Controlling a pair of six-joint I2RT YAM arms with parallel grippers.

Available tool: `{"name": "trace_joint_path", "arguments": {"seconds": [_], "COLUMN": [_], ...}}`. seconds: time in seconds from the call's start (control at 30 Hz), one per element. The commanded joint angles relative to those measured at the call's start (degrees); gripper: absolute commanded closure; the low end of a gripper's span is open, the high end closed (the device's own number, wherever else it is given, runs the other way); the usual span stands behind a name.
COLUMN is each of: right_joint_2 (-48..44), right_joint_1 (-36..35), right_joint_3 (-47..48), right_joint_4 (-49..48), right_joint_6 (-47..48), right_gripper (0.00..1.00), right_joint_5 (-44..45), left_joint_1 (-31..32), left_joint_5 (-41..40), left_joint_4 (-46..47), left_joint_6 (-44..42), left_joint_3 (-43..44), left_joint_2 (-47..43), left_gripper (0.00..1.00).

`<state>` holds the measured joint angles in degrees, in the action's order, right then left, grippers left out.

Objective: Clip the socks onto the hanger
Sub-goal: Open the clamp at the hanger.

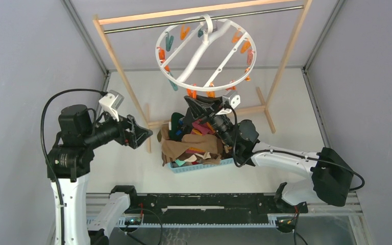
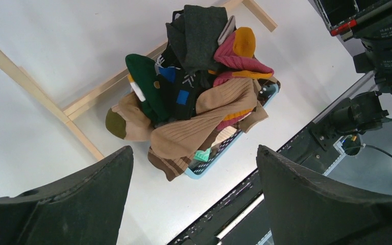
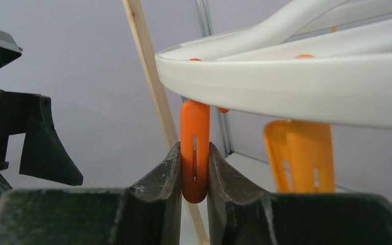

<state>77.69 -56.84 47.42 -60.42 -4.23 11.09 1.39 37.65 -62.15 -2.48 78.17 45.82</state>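
Right jaws: clenched on one orange clothespin (image 3: pixel 194 153) under the ring; a second, paler clothespin (image 3: pixel 301 158) dangles just beside it.
Left jaws: spread wide, holding nothing, left of the basket (image 1: pixel 204 166).
Hanger (image 1: pixel 200 57): one white ring, hooked on the rack (image 1: pixel 122 84) rod.
Socks (image 1: pixel 191 143): one mixed heap, too tangled to count, in the one light-blue basket on the bench (image 1: pixel 296 117).

Left arm (image 1: pixel 74 153), right arm (image 1: pixel 286 158): glossy white lower links, black motor housings, pale grey wrist camera blocks (image 1: pixel 111 104). Thin black cables (image 1: pixel 81 90) looping. Left gripper (image 2: pixel 194 153) fingers (image 2: pixel 81 204): matte black wedges, scuffed edges.
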Motion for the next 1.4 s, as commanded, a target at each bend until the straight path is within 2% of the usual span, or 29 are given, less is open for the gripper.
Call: {"name": "trace_joint_path", "arguments": {"seconds": [0.0,0.13,0.33,0.53,0.63,0.83,1.37], "right_joint_2": [-2.6,-3.1,-1.2,2.4,3.9,6.6,9.9], "right_joint_1": [-1.3,-1.6,-1.8,-2.4,-2.8,-3.4,-4.4], "right_joint_3": [1.9,2.0,5.2,10.6,12.9,16.0,17.4], "right_joint_4": [0.9,2.0,4.4,7.2,8.2,10.1,7.4], "right_joint_6": [3.1,3.7,4.1,6.0,6.5,7.3,5.9], "right_gripper": [0.86,0.89,0.90,0.92,0.93,0.94,0.97], "right_joint_5": [-0.7,-1.6,-4.3,-7.2,-8.2,-9.0,-5.4], "left_joint_1": [0.3,0.3,0.7,4.5,7.0,10.3,13.9], "left_joint_5": [-0.8,-1.0,-1.3,-1.7,-1.5,-1.2,-1.2], "left_joint_4": [1.0,2.5,9.3,18.3,20.5,23.5,26.6], "left_joint_6": [0.3,2.0,10.6,20.6,22.4,24.2,25.7], "left_joint_3": [3.8,4.8,6.5,9.5,11.2,12.8,12.9], "left_joint_2": [0.4,0.6,1.9,5.8,7.8,10.5,16.3], "left_gripper": [0.08,0.07,0.03,0.03,0.04,0.09,0.27]}}
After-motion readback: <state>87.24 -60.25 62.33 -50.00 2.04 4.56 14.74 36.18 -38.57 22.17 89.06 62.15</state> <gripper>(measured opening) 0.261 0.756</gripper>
